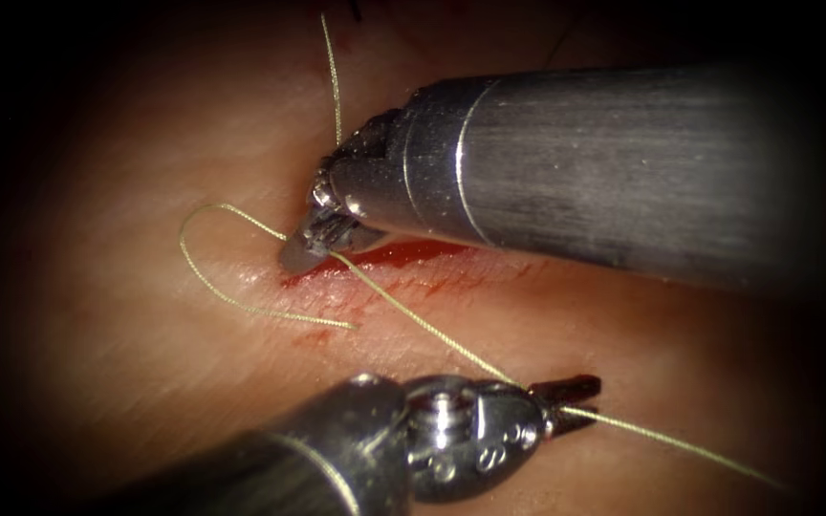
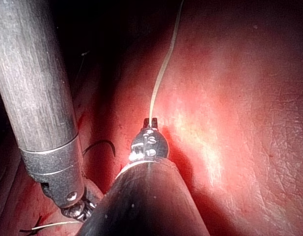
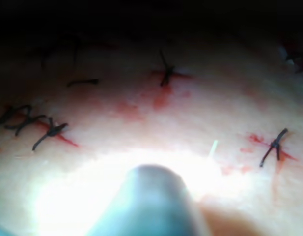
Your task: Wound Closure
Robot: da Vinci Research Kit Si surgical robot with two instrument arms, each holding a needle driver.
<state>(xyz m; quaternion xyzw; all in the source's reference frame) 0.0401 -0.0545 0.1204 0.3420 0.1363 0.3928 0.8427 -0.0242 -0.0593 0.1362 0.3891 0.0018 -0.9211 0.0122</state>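
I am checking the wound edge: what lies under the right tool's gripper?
Under the right gripper lie the cut with red fluid and the thread, which runs to the left gripper, shut on it. The shaft covers the cut's continuation to the right.

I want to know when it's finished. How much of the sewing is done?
Done: dark stitches already sit in the tissue. In hand: the left tool grips the thread, which runs to the right tool at the cut. Left: that cut gapes red, unstitched. I can't tell what the right tool holds or where the needle is.
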